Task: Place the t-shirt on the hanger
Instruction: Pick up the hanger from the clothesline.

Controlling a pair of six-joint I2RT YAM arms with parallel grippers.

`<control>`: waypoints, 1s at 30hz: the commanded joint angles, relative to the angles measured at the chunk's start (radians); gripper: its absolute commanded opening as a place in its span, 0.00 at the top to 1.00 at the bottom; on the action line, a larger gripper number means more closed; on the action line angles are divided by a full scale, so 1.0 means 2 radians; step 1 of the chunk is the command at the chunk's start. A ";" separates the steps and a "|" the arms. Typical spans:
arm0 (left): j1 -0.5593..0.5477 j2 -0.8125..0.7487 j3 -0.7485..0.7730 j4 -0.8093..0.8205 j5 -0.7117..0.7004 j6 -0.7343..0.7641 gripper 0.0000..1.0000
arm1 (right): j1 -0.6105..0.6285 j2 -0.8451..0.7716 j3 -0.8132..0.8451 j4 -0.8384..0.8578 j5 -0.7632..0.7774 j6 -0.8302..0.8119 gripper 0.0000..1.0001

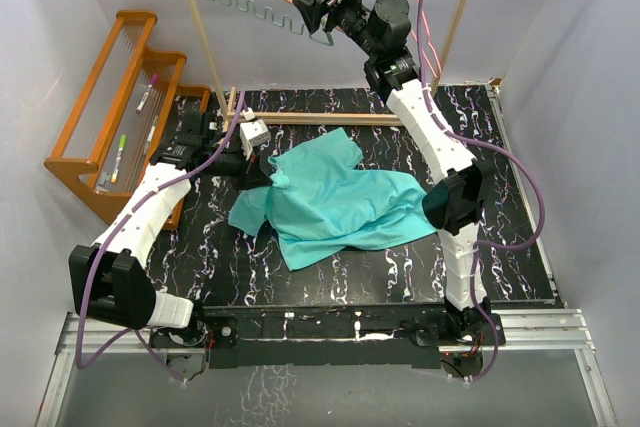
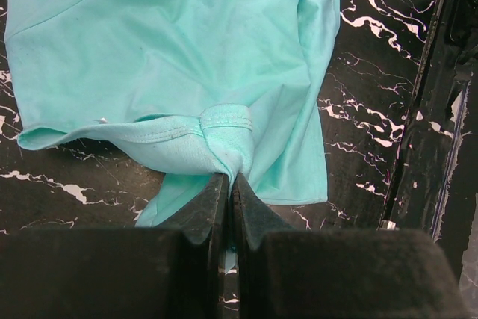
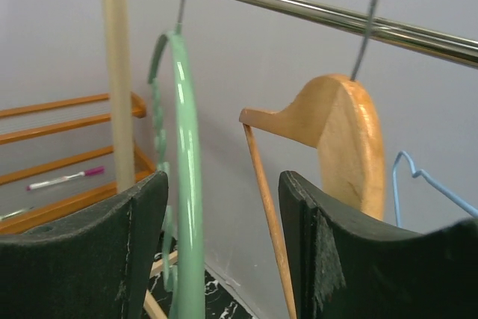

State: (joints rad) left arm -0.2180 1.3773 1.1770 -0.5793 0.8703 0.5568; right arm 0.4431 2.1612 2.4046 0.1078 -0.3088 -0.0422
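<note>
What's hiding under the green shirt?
The t-shirt lies on the black marbled table, which shows all around it. The left gripper pinches a fold at its edge. Whether anything else lies underneath cannot be seen, because the cloth covers it.

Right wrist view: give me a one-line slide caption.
Open right end effector framing the mint-green hanger hanging from the metal rail, wooden hanger alongside.
</note>
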 commanded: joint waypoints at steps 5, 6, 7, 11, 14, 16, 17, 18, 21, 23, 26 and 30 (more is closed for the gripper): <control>0.002 -0.007 -0.003 -0.001 0.025 0.000 1.00 | 0.001 0.004 0.005 0.036 -0.094 0.021 0.41; 0.002 -0.007 -0.003 0.000 0.025 0.000 1.00 | 0.001 0.006 0.007 0.037 -0.096 0.021 0.42; 0.002 -0.007 -0.003 -0.001 0.025 0.000 1.00 | 0.001 0.010 0.009 0.037 -0.098 0.022 0.43; 0.002 -0.007 -0.005 -0.001 0.025 0.001 1.00 | 0.001 0.019 0.013 0.045 -0.102 0.027 0.45; 0.002 -0.007 -0.006 -0.002 0.026 0.001 1.00 | 0.001 0.029 0.017 0.052 -0.100 0.028 0.45; 0.002 -0.007 -0.006 -0.001 0.027 0.001 1.00 | 0.002 0.035 0.018 0.052 -0.099 0.030 0.45; 0.002 -0.007 -0.007 -0.001 0.027 0.001 1.00 | 0.001 0.037 0.018 0.053 -0.100 0.034 0.45; 0.002 -0.007 -0.008 -0.002 0.027 0.001 1.00 | 0.002 0.037 0.016 0.054 -0.101 0.037 0.45; 0.002 -0.007 -0.011 0.001 0.028 0.001 1.00 | 0.009 0.027 -0.006 0.069 -0.096 0.038 0.44; 0.002 -0.007 -0.014 0.002 0.028 0.001 1.00 | 0.015 0.023 -0.012 0.070 -0.091 0.033 0.44; 0.002 -0.007 -0.017 0.006 0.030 0.000 1.00 | 0.024 0.023 -0.011 0.069 -0.085 0.027 0.43; 0.002 -0.007 -0.017 0.010 0.033 -0.004 1.00 | 0.032 0.033 0.004 0.068 -0.080 0.021 0.44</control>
State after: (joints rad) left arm -0.2180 1.3773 1.1461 -0.5728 0.8841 0.5556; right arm 0.4843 2.2345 2.3730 0.1860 -0.4919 0.0181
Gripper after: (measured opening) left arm 0.018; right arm 0.568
